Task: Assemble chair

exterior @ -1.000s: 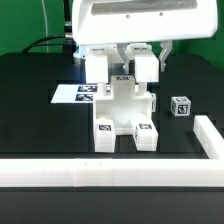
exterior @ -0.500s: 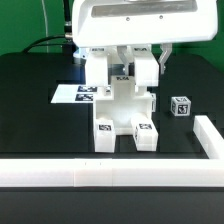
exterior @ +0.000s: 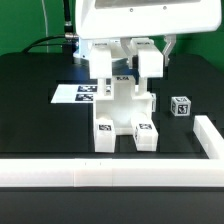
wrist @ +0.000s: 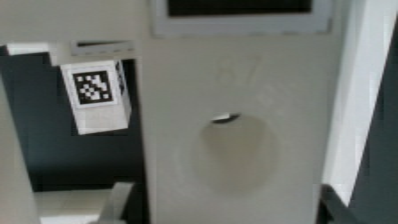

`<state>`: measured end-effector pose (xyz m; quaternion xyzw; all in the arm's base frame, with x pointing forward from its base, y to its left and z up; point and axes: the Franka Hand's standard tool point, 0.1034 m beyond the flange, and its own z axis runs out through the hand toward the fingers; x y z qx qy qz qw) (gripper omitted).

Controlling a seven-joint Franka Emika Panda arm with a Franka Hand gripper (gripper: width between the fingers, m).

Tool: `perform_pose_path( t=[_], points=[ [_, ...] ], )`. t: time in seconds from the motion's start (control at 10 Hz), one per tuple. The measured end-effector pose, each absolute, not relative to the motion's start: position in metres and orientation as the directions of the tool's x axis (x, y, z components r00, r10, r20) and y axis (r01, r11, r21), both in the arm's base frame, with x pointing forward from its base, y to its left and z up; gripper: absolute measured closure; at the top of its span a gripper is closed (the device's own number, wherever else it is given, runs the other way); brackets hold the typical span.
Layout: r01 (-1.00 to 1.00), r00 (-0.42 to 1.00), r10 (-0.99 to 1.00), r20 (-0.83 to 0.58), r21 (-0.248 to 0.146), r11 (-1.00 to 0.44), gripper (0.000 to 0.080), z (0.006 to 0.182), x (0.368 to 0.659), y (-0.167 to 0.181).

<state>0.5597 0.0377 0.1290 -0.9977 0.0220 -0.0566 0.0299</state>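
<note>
- My pincer (exterior: 148, 57) is clenched on one arm of a two-armed white piece (exterior: 150, 68). The piece hangs from the jaws with its arms roughly upright.
- Up close, the wrist view is filled by a broad white face (wrist: 240, 160) with a small hole (wrist: 222, 118). I cannot tell whether that face belongs to the held piece or to the piece beneath it. A tagged piece (wrist: 98, 95) stands just beside it.
- The half-built chair (exterior: 122, 105) lies straight below me, a little toward the exterior view's left. It rests on two tagged feet, and I judge the coming move to be a short drop onto it.
- The other arm (exterior: 98, 68) of the piece I hold is just beside me on the exterior view's left.
- A loose tagged cube (exterior: 180, 107) sits lower, on the exterior view's right, well apart from the chair. The bare table (exterior: 30, 130) leaves open room there.
- The marker board (exterior: 70, 95) lies flat beyond the chair on the left.
- Nearest the exterior camera, the border rail (exterior: 100, 172) closes the front and the right edge.
</note>
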Motion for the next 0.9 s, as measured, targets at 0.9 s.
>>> perform_pose_path(
  t=[0.9],
  points=[
    [-0.031,0.994,-0.037,0.106,-0.058,-0.998,0.0511,0.1227,0.5504,0.0417]
  ],
)
